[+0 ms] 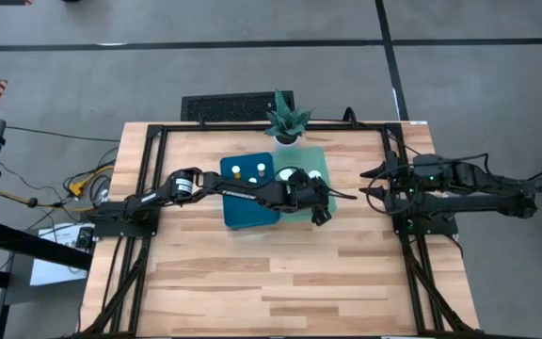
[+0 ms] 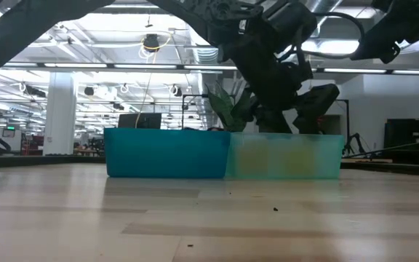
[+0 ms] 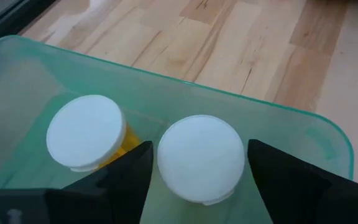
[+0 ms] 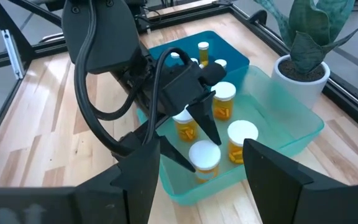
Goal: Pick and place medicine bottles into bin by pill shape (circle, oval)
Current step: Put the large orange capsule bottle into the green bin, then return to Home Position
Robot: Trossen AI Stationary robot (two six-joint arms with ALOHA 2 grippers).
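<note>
From the high view we're reaching the left gripper (image 1: 320,209) over the green bin (image 1: 322,160), which sits touching the blue bin (image 1: 238,215); the right gripper (image 1: 373,185) is waiting just off the green bin's edge, so the left arm is plainly the nearer one. In the low view we're only seeing the two bins side by side, arms dipping in from above. From the left wrist we're looking down at a slant on a bottle (image 3: 201,157) standing upright, axis vertical, white cap right between our fingers, which are spread wide and not touching it; a second bottle (image 3: 86,132) is standing just beside. From the right wrist, we're seeing amber bottles with white caps in both bins, fingers spread wide and empty.
</note>
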